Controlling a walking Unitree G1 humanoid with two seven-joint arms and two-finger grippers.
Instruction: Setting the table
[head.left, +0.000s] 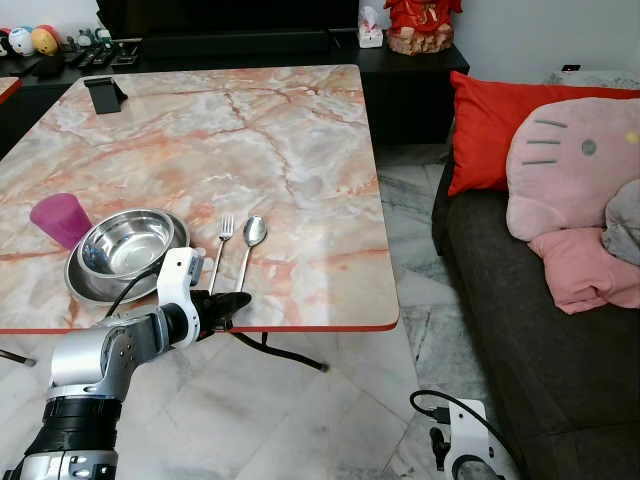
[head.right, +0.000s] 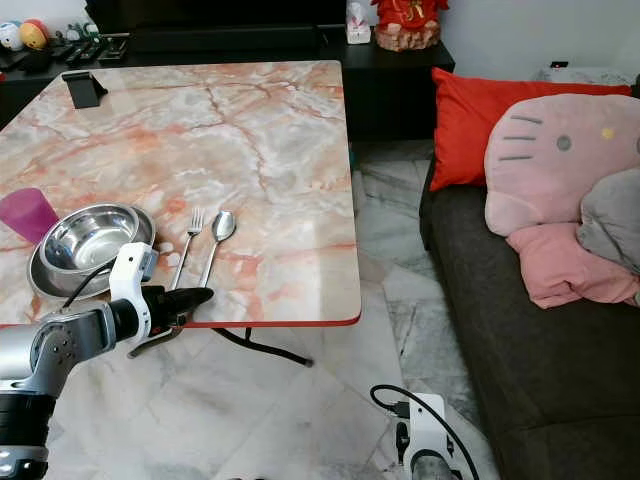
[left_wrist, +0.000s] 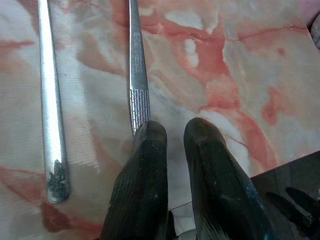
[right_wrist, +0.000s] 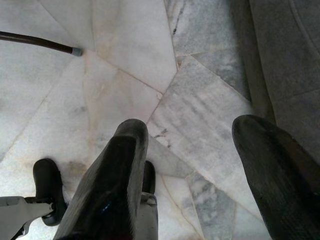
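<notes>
The left tool (left_wrist: 172, 137), fingers nearly together and holding nothing, hovers at the marble worktop's (head.left: 300, 140) near edge. The spoon (head.left: 251, 243) handle ends just ahead of its tip, the fork (head.left: 221, 246) beside it (steel bowl (head.left: 125, 243) further over). The right tool (right_wrist: 192, 135) hangs spread apart above the floor.

table (head.left: 300, 150): centre-left of frame
bowl (head.left: 127, 243): on plate (head.left: 78, 283), lower left
fork (head.left: 223, 245), spoon (head.left: 250, 243): right of bowl
cup (head.left: 61, 218): left of bowl
</notes>
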